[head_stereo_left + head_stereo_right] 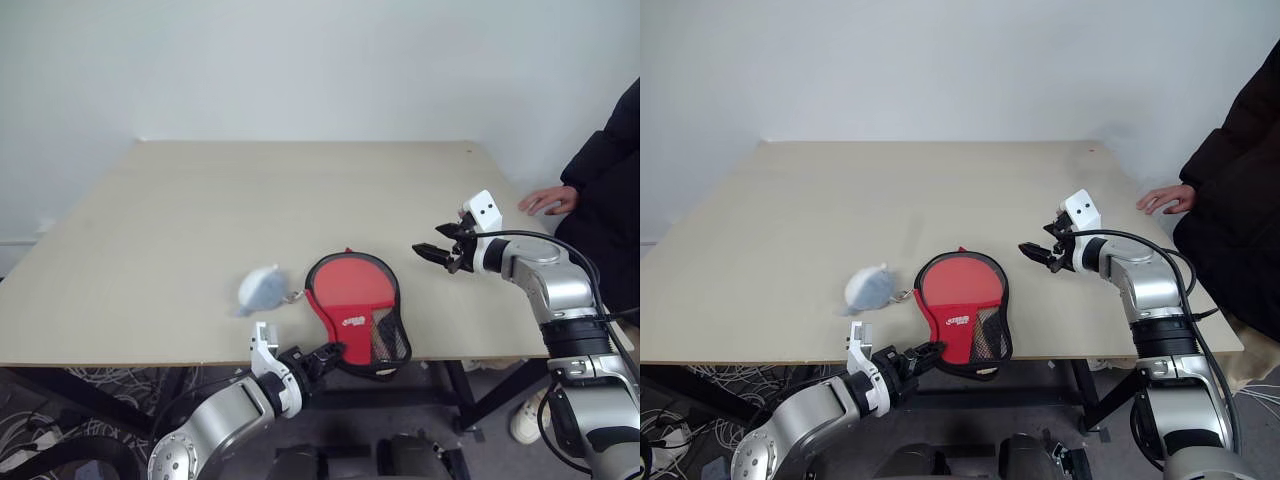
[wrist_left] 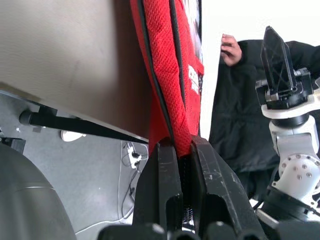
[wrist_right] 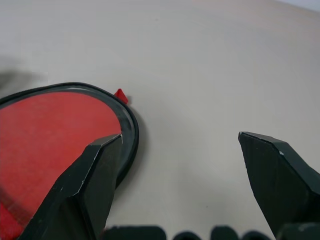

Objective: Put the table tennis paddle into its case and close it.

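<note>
At the tabletop's (image 1: 180, 220) near edge, the left claw (image 1: 322, 356) pinches the soft, light case (image 1: 356, 312) by its stiffer zip rim; the right claw (image 1: 437, 250) hovers open.

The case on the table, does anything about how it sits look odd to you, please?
Yes: the case hangs over the table's near edge, where the left hand is shut on its overhanging end.
</note>
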